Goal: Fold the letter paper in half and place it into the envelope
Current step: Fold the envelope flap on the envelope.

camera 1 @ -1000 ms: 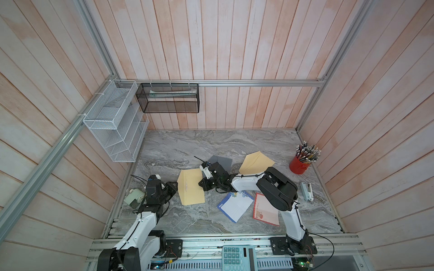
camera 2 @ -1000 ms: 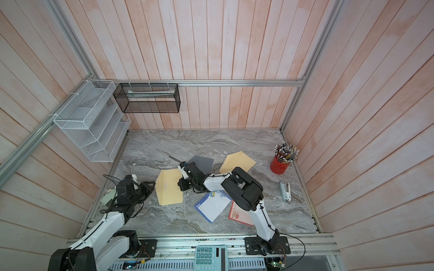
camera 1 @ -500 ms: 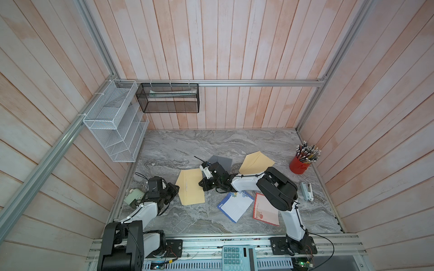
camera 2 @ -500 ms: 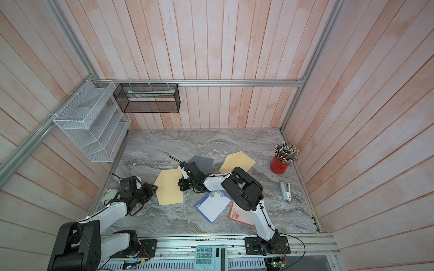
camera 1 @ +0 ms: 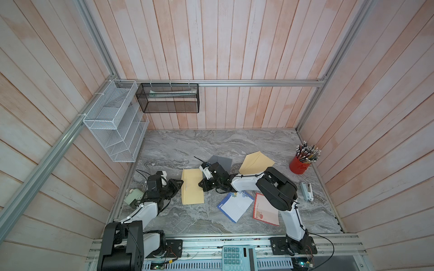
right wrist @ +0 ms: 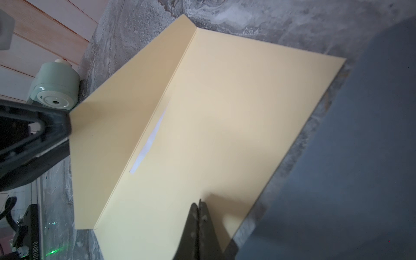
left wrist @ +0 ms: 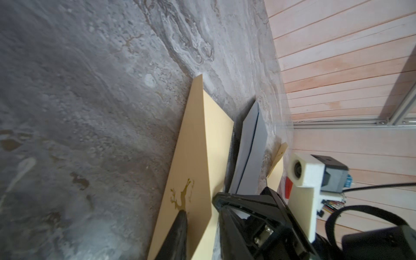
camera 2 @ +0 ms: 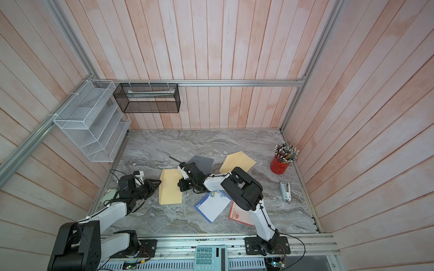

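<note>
A tan envelope (camera 1: 191,193) (camera 2: 170,193) lies left of the table's middle. Its flap (right wrist: 126,101) is raised along the left edge. A thin white strip (right wrist: 148,140) shows at the mouth under the flap; I cannot tell whether it is the letter paper. My left gripper (camera 1: 179,183) (left wrist: 198,213) is at the flap's edge, its jaws a little apart with the flap between them. My right gripper (camera 1: 201,185) (right wrist: 199,203) is shut, its tip resting on the envelope's right part. A blue-bordered sheet (camera 1: 234,206) and a red-bordered sheet (camera 1: 266,210) lie flat to the right.
A second tan envelope (camera 1: 256,162) and a grey sheet (camera 1: 222,162) lie behind the right arm. A red pencil cup (camera 1: 300,164) and a stapler (camera 1: 306,191) stand at the right. A green sharpener (camera 1: 132,196) sits by the left wall. Wire racks (camera 1: 112,131) hang on the walls.
My left gripper has moved right to the envelope's left edge, and its jaws have narrowed. The right gripper has stayed on the envelope.
</note>
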